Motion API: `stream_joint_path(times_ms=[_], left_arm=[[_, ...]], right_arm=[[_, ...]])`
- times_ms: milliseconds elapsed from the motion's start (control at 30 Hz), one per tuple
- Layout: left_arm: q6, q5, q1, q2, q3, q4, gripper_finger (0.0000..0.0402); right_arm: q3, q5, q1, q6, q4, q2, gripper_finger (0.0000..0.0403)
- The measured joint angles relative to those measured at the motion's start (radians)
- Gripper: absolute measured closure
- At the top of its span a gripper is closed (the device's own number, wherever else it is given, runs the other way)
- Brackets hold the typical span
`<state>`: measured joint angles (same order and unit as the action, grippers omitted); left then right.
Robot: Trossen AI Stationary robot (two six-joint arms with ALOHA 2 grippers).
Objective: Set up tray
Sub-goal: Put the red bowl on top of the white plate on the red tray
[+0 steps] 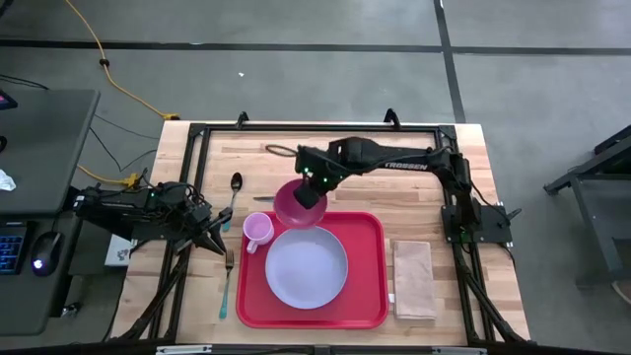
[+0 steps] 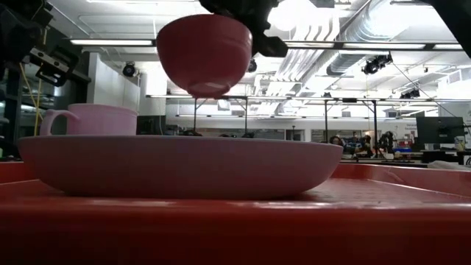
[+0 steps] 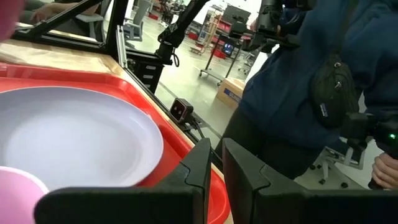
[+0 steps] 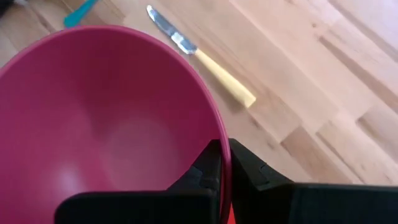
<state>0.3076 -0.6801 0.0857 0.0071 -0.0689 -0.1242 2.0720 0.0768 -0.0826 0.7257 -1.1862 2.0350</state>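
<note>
The red tray (image 1: 367,296) lies mid-table and carries a lavender plate (image 1: 306,268) and a pink cup (image 1: 257,232) at its far left corner. My right gripper (image 1: 314,187) is shut on a magenta bowl (image 1: 296,205), held in the air over the tray's far rim. In the low view the bowl (image 2: 204,55) hangs clear above the plate (image 2: 180,165) and the cup (image 2: 92,119). My left gripper (image 1: 219,242) waits, slightly open, just left of the tray. My right gripper holds the bowl by its rim (image 4: 219,146), on the side toward the table's far right. One finger (image 4: 205,171) is inside the bowl and the other finger (image 4: 252,171) is outside. The fingers slant down from the far side. The bowl is lifted clear, mouth up and slightly tilted.
A teal-handled spoon (image 1: 235,187) and fork (image 1: 228,281) lie on the wood left of the tray. A yellow-handled knife (image 4: 205,59) lies beyond the tray's far edge, under the bowl. A tan napkin (image 1: 414,279) lies to the tray's right. A person (image 3: 311,81) stands past the table.
</note>
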Motion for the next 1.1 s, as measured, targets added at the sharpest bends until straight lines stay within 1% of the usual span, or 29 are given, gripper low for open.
stream_joint_path(times_ms=[100, 233, 333, 433, 567, 633, 733, 900, 1000, 1100], left_arm=[[0.002, -0.002, 0.000, 0.000, 0.000, 0.000, 0.0328], [0.003, -0.003, 0.000, 0.000, 0.000, 0.000, 0.0328], [0.003, -0.003, 0.000, 0.000, 0.000, 0.000, 0.0328], [-0.005, -0.003, 0.000, 0.000, 0.000, 0.000, 0.0328], [-0.012, -0.004, 0.000, 0.000, 0.000, 0.000, 0.0328], [-0.012, -0.023, 0.000, 0.000, 0.000, 0.000, 0.0328], [-0.012, -0.045, 0.000, 0.000, 0.000, 0.000, 0.0328], [-0.012, -0.047, 0.000, 0.000, 0.000, 0.000, 0.0328], [-0.013, -0.047, 0.000, 0.000, 0.000, 0.000, 0.0328], [-0.013, -0.052, 0.000, 0.000, 0.000, 0.000, 0.0328]], right_arm=[[0.000, 0.005, 0.027, 0.027, -0.032, 0.000, 0.0403], [0.000, 0.057, 0.064, 0.074, -0.087, 0.000, 0.0403], [0.000, 0.068, 0.089, 0.108, -0.120, 0.000, 0.0403], [0.000, 0.076, 0.118, 0.136, -0.124, 0.000, 0.0403], [0.000, 0.127, 0.151, 0.188, -0.148, 0.000, 0.0403], [0.000, 0.137, 0.161, 0.206, -0.160, 0.000, 0.0403], [-0.034, 0.141, 0.172, 0.236, -0.144, 0.000, 0.0403], [-0.128, 0.119, 0.191, 0.291, -0.109, -0.014, 0.0403], [-0.186, 0.110, 0.198, 0.313, -0.034, -0.038, 0.0403], [-0.272, 0.105, 0.203, 0.338, 0.102, -0.086, 0.0403]])
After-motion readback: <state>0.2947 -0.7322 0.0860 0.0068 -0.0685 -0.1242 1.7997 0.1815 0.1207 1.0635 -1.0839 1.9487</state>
